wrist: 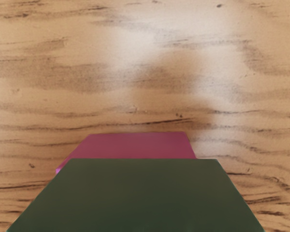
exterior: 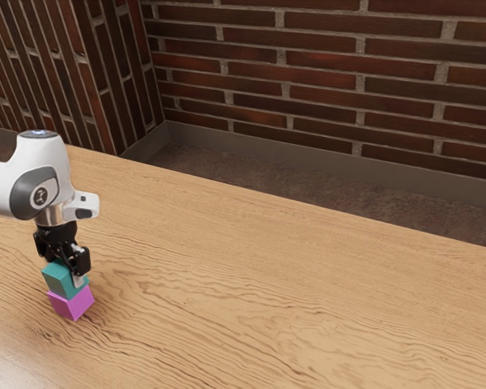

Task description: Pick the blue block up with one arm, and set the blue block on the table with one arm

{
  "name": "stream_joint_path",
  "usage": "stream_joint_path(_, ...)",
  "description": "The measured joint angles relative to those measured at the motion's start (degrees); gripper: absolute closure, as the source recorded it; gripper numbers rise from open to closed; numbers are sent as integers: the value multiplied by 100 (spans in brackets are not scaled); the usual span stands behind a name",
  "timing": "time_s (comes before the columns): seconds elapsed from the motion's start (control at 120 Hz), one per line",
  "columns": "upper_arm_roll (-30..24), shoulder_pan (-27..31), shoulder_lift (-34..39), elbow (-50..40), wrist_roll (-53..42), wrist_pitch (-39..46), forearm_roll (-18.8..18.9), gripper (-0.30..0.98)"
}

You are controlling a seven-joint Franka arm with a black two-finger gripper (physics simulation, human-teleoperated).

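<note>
Well toward the exterior view's left end of the counter (exterior: 267,275), the blue block (exterior: 61,280), really teal here, sits over the pink block (exterior: 72,303), and the arm (exterior: 42,180) is right down on it! Whether the jaws have a grip, I can't tell: their hold is partly hidden. They're at the block's upper part, so reaching it is done; a secure pick-up I can't confirm. And the placing? That's all to come! The blue block has the pink one beneath it, not wood, so it needs lifting clear, carrying aside and lowering onto the counter's bare top, then letting go. Call it the early part of the job.

Now, which way does it point? It looks like a cube, so no long axis to pick out and no front to speak of. It's upright, top face up, looking level, one pair of sides running roughly along the counter's far edge, as best I can judge.
</note>
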State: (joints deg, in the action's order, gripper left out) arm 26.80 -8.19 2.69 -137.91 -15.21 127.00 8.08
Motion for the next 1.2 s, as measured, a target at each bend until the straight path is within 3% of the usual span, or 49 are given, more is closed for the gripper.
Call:
stream_joint_path(0.583,1,-18,164,132,-22,-56,-26,29)
stream_joint_path(0.808,-67,-78,31,586,4,-96,-563,28)
stream_joint_path(1.2,-88,-1015,-1032,1345,182,-110,-1376,28)
